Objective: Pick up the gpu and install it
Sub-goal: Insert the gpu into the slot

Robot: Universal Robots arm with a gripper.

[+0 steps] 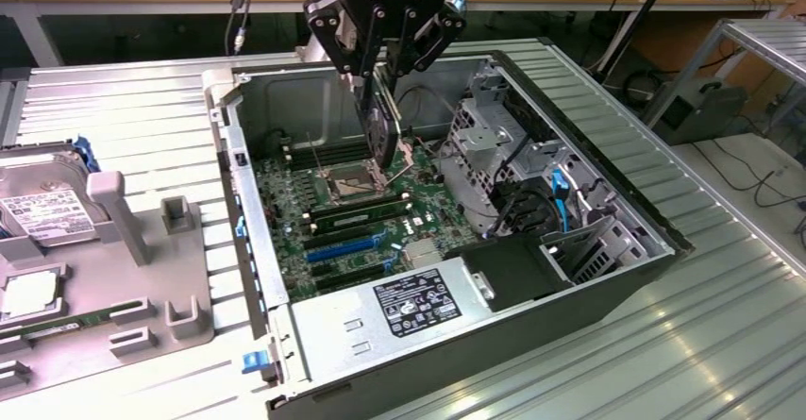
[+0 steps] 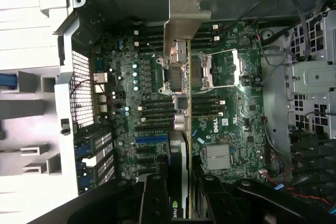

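Observation:
The gpu (image 1: 377, 127) hangs edge-down above the open computer case (image 1: 605, 278), over the motherboard (image 1: 353, 217) near the CPU socket. My gripper (image 1: 377, 66) is shut on the card's upper edge. In the wrist view the gpu (image 2: 181, 129) shows edge-on, with its silver end bracket (image 2: 186, 19) far from the gripper (image 2: 181, 195), whose black fingers (image 2: 152, 198) clamp the card from both sides. The card is above the board and not seated in any slot. A blue expansion slot (image 1: 343, 247) lies on the board toward the case's near end, and shows in the wrist view too (image 2: 151, 140).
A silver hard drive (image 1: 44, 208) with a white label and a green memory stick (image 1: 63, 326) lie in a grey fixture (image 1: 139, 250) at the exterior view's left. Drive cages (image 1: 504, 146), cables and the power supply (image 1: 416, 307) crowd the case.

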